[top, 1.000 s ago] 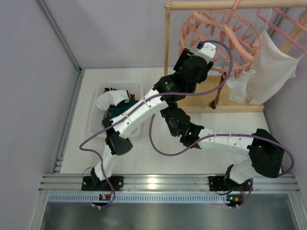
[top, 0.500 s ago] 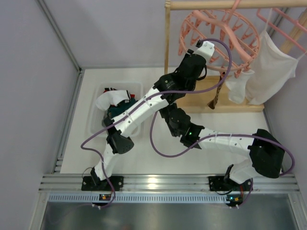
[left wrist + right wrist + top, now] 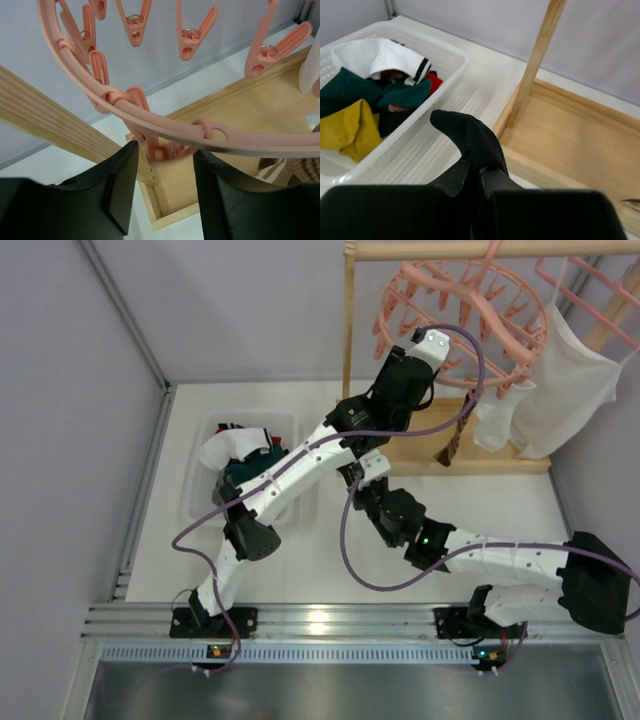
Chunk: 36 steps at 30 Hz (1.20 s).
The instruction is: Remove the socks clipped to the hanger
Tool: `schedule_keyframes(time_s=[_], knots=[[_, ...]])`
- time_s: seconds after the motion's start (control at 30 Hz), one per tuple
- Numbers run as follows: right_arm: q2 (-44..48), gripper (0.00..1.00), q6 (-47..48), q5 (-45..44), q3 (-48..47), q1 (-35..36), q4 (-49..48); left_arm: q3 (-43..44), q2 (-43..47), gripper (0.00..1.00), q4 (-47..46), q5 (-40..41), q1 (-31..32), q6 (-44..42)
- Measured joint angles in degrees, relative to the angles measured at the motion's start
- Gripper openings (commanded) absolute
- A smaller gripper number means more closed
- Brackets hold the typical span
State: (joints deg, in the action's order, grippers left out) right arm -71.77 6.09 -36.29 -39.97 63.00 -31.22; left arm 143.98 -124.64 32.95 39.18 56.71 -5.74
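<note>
The left gripper's (image 3: 163,162) two black fingers (image 3: 119,187) stand apart on either side of a pink peg (image 3: 159,149) hanging from the rim of the round pink hanger (image 3: 150,119); whether the pads touch the peg cannot be told from the blurred wrist view. More pegs dangle empty along the ring above. Seen from overhead, the left arm reaches up and to the far right, its wrist at the near-left edge of the hanger, which hangs by its hook from the top bar of a wooden stand (image 3: 348,330).

The right gripper (image 3: 474,175) is pinched closed on a black sock (image 3: 470,137), whose free end curls upward past the fingertips. It is held well above the white table (image 3: 290,575), between the stand's base on the right and a white basket (image 3: 451,46) on the left. In the basket lie a striped white sock (image 3: 380,57), a teal sock (image 3: 345,90) and a mustard sock (image 3: 345,127).

A brown sock (image 3: 452,440) and a white sock (image 3: 497,420) hang from the hanger's near-right side, just beside a large white garment (image 3: 565,390).
</note>
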Motion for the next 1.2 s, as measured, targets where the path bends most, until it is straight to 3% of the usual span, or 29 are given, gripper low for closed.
schedule_keyframes(time_s=[0.27, 0.43, 0.73, 0.93, 1.2], knots=[[16.09, 0.0, -5.64, 6.51, 13.38, 0.0, 4.42, -3.39, 0.79, 0.8, 0.39, -0.9, -0.15, 3.32], [22.99, 0.0, -7.56, 9.53, 18.53, 0.0, 7.34, -7.1, 6.14, 0.97, 0.48, -1.84, -0.15, 6.01], [26.25, 0.0, -10.08, 15.8, 19.69, -1.44, 8.63, -25.92, 27.47, 0.98, -0.28, 0.11, -0.31, 8.85], [19.34, 0.0, -12.02, 25.79, 13.92, -7.1, 8.94, -46.01, 45.42, 0.98, 0.92, 7.91, -2.64, 14.8], [-3.78, 0.0, -13.38, 36.74, -7.56, -8.92, 7.41, -62.25, 68.15, 0.98, 12.26, 10.23, -19.19, 27.45]])
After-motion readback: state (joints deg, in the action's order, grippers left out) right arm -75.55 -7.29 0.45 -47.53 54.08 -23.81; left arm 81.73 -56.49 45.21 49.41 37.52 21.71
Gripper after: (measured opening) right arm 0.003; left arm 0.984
